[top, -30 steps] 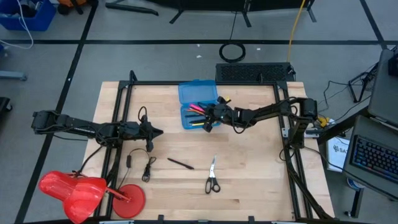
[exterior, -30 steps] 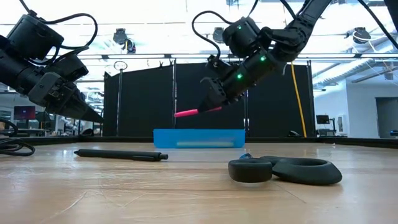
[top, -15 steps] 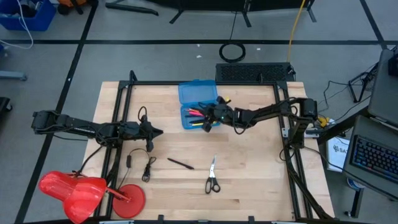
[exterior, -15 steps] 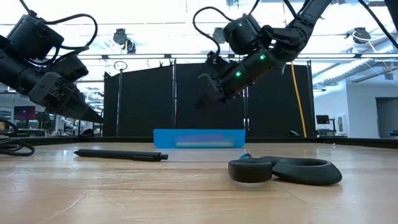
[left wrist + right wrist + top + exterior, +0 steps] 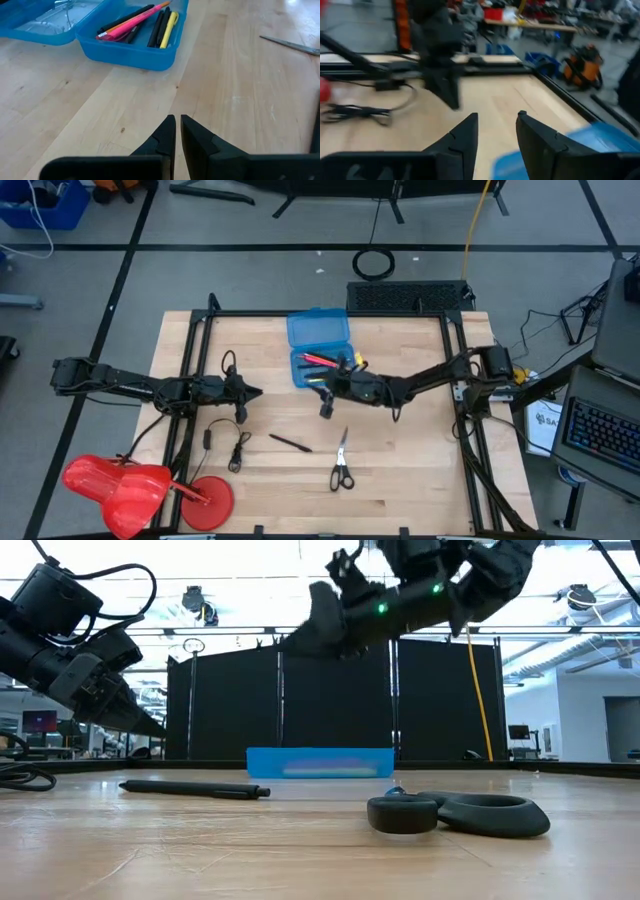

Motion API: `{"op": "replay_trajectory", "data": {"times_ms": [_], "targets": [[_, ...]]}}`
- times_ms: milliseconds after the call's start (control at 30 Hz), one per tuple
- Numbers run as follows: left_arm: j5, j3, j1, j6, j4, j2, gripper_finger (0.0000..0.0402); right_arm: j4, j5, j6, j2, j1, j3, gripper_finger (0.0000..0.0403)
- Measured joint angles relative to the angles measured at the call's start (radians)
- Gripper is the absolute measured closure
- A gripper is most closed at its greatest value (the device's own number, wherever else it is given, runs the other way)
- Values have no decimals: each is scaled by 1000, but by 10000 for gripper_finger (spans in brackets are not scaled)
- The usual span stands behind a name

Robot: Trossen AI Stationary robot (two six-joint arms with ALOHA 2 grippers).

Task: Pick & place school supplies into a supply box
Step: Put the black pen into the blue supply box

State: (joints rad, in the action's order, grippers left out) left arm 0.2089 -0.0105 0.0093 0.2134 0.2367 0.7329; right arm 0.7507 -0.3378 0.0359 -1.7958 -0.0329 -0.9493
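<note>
No readable labels or writing on the counter, fwiw. Counter is pale wood planks w/ a black frame round it. Box is glossy blue plastic, rounded corners, lid flipped flat on the far side; inside lie slim pens: pink, black, yellow, an orange tip. Right claw hangs over the front edge of the box, fingers parted w/ nothing between them. Left claw waits over the counter's left part, fingers pressed together, empty. Steel scissors w/ black loop handles lie flat near the front, a black pen to their left, both well apart from the box.
</note>
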Motion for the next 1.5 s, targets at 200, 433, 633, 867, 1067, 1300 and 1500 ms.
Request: {"op": "replay_trajectory", "data": {"times_ms": [200, 433, 633, 867, 1067, 1300, 1500], "targets": [[0, 0, 0, 0, 0, 0, 371, 53, -36, 69, 0, -54, -1, 284], [0, 0, 0, 0, 0, 0, 371, 38, -55, 81, 0, -57, -1, 284], [0, 0, 0, 0, 0, 0, 371, 38, -55, 58, 0, -56, -1, 284], [0, 0, 0, 0, 0, 0, 371, 38, -58, 51, 0, -54, -1, 284], [-1, 0, 0, 0, 0, 0, 371, 33, -55, 44, 0, -64, -1, 284], [-1, 0, 0, 0, 0, 0, 371, -22, -1, -96, -17, -124, -1, 284], [-1, 0, 0, 0, 0, 0, 371, 128, 1, -191, -149, -226, -1, 284]]}}
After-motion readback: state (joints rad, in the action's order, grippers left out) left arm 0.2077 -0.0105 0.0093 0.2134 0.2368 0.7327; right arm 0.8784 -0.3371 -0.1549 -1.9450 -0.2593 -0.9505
